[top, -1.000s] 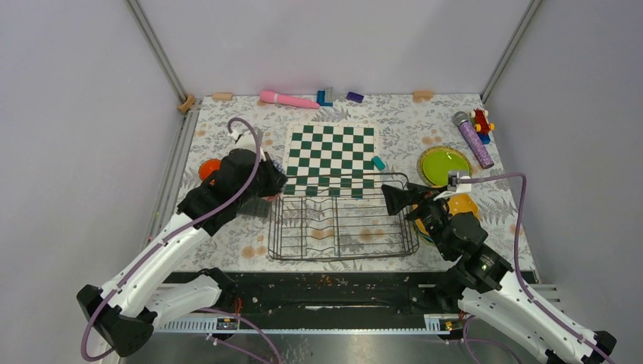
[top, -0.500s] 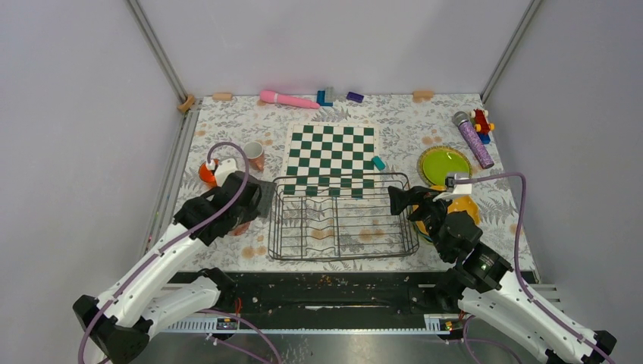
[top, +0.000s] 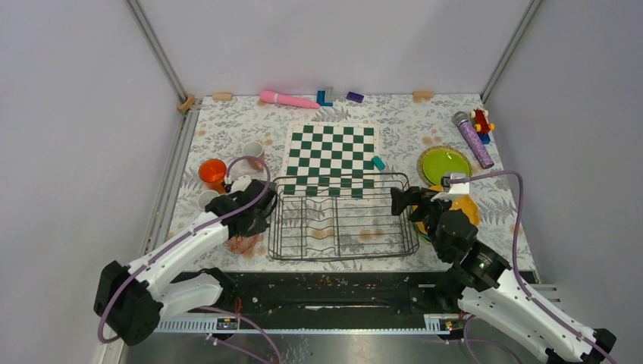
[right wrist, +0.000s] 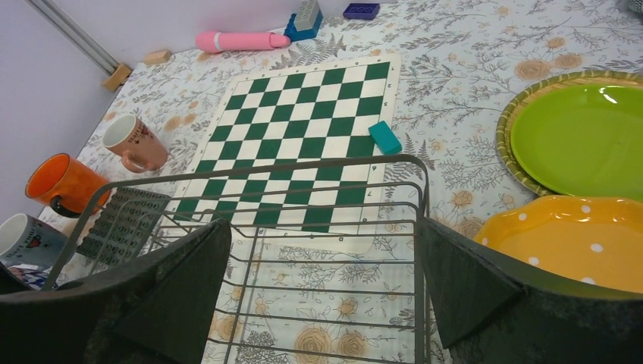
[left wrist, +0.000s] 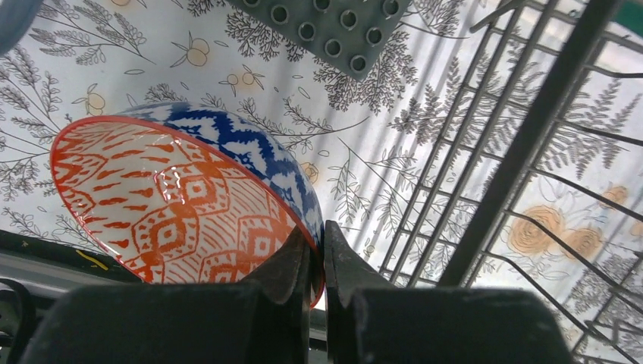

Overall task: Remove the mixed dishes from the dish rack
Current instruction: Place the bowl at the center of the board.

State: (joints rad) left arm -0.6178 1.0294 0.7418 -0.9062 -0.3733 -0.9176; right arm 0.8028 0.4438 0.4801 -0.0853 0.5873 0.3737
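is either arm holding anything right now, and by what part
The left gripper pinches the patterned bowl by its rim. The right gripper is open and holds nothing.

You get bright, even light in the overhead view, with only faint, soft shadows beside the arms [top: 182,246] and everything sharp. On the left wrist, the rack [left wrist: 531,129] wires nearest the lens are thick and blurred. They throw striped shadows across the cloth [left wrist: 364,129], and small white glints sit on the glazed inside of the bowl [left wrist: 174,205]. On the right wrist, a white glare patch marks the green plate [right wrist: 584,136], the rack's top rail bows, and the right gripper [right wrist: 322,235] shows as dark, soft-edged masses.
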